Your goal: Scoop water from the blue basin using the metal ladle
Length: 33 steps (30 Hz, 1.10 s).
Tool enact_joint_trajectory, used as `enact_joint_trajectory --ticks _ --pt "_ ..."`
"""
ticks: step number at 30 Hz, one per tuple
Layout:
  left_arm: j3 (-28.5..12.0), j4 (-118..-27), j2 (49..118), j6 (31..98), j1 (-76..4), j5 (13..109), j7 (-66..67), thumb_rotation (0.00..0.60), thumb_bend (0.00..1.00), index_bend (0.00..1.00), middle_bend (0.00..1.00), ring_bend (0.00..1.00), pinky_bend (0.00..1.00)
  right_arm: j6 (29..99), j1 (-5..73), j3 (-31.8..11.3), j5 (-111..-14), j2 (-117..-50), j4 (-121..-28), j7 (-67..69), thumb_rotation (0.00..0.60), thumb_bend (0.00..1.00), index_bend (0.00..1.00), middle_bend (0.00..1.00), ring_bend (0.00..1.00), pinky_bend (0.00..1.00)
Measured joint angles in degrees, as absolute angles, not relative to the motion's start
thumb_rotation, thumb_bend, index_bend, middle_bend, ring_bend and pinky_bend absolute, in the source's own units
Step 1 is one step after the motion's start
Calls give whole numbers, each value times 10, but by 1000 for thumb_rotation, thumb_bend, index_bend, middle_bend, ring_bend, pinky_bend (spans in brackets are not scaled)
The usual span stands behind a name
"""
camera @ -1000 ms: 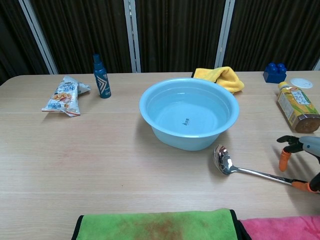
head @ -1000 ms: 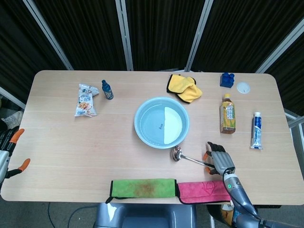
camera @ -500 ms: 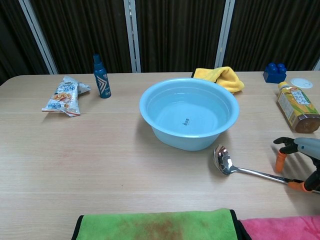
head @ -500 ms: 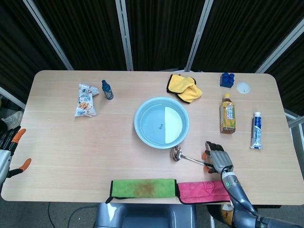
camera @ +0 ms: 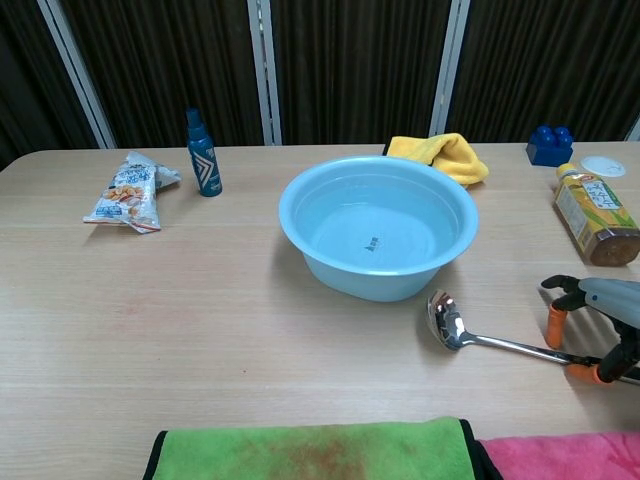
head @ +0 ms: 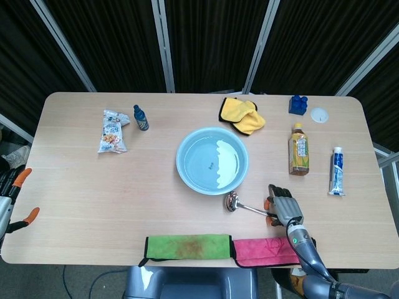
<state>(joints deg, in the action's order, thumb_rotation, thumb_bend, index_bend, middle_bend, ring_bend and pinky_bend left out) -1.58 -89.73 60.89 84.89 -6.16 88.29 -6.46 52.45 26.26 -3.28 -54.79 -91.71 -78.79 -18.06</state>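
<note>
The blue basin (head: pixel 212 160) (camera: pixel 377 226) holds water and stands mid-table. Just in front of it to the right, the metal ladle (head: pixel 232 200) (camera: pixel 445 319) lies flat on the table, bowl toward the basin and handle running right. My right hand (head: pixel 283 208) (camera: pixel 600 320) hovers over the handle's far end. Its fingers are spread, with orange fingertips (camera: pixel 556 325) on either side of the handle, and no grip shows. My left hand (head: pixel 9 199) hangs off the table's left edge, fingers apart and holding nothing.
A green towel (head: pixel 187 245) and a pink towel (head: pixel 267 250) lie along the front edge. A tea bottle (head: pixel 298 149), a tube (head: pixel 336 172), a blue block (head: pixel 298 104) and a yellow cloth (head: pixel 242 115) are on the right and at the back. A snack bag (head: pixel 113 131) and a spray bottle (head: pixel 141 117) stand at the back left.
My right hand has crept a little left along the ladle's handle. The ladle lies where it was. The water's reflection in the basin now shows a wavy edge.
</note>
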Motion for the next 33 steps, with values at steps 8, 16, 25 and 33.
enact_joint_trajectory --ticks 8,16,25,33 --pt "-16 -895 607 850 -62 884 -71 600 299 19 0 0 0 534 261 -34 -539 -938 -768 -192 600 295 531 0 0 0" --pt "-15 -894 606 851 -61 886 -75 600 299 20 0 0 0 546 258 -36 -545 -939 -773 -197 600 310 561 0 0 0" --pt "-12 -893 604 854 -61 893 -81 600 300 22 0 0 0 572 254 -37 -545 -918 -813 -224 600 385 618 0 0 0" --pt "-9 -895 603 860 -59 901 -82 600 300 23 0 0 0 600 248 -39 -546 -882 -872 -248 600 485 656 0 0 0"
